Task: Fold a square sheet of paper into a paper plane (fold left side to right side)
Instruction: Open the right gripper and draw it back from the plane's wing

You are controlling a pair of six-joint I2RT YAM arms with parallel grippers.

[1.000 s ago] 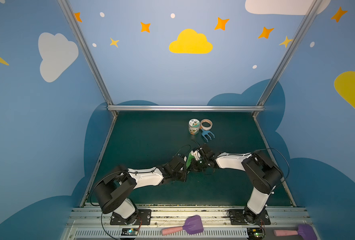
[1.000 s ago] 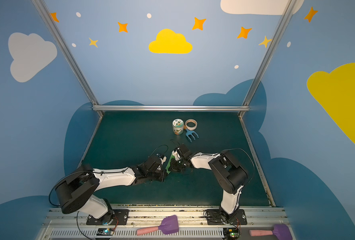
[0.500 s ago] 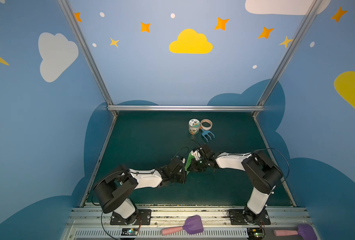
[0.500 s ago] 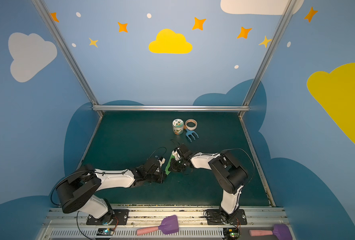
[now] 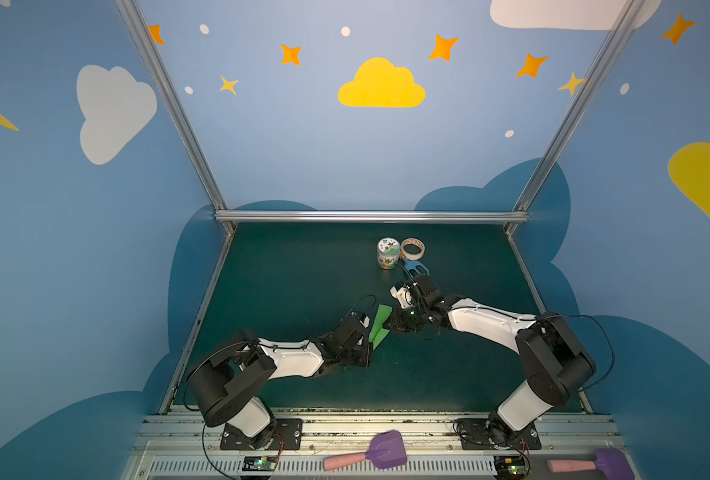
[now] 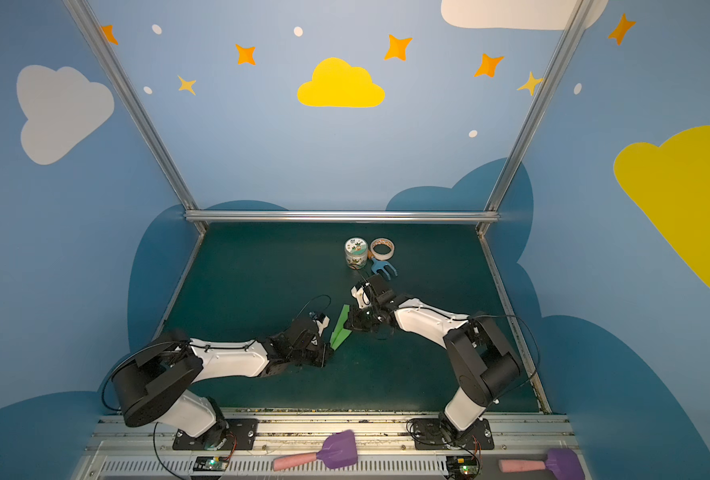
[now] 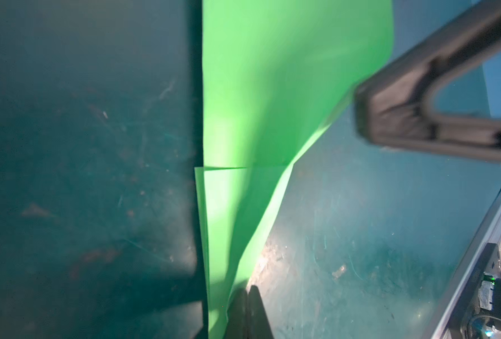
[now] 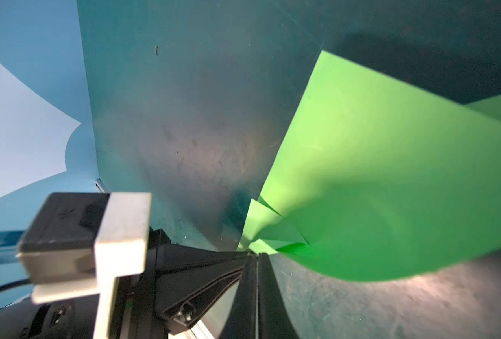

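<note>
The bright green sheet of paper (image 5: 380, 320) (image 6: 342, 326), creased into a slim strip with layered flaps, lies mid-mat between both grippers. My left gripper (image 5: 368, 347) (image 6: 329, 351) is at its near end. In the left wrist view its shut tips (image 7: 248, 293) rest against the paper (image 7: 272, 88) edge, with no paper seen between them. My right gripper (image 5: 391, 327) (image 6: 348, 326) meets the strip's right edge. In the right wrist view it (image 8: 255, 258) is shut on nothing, and the paper's big flap curves up off the mat.
A printed jar (image 5: 388, 252), a tape roll (image 5: 412, 248) and a blue forked tool (image 5: 415, 268) sit close behind the right gripper. Two purple scoops (image 5: 380, 455) (image 5: 607, 463) lie on the front rail. The dark green mat (image 5: 295, 282) is walled by a metal frame.
My left gripper has slid a little toward the front along the paper. The right gripper has moved back and to the right, and the paper has hardly moved.
</note>
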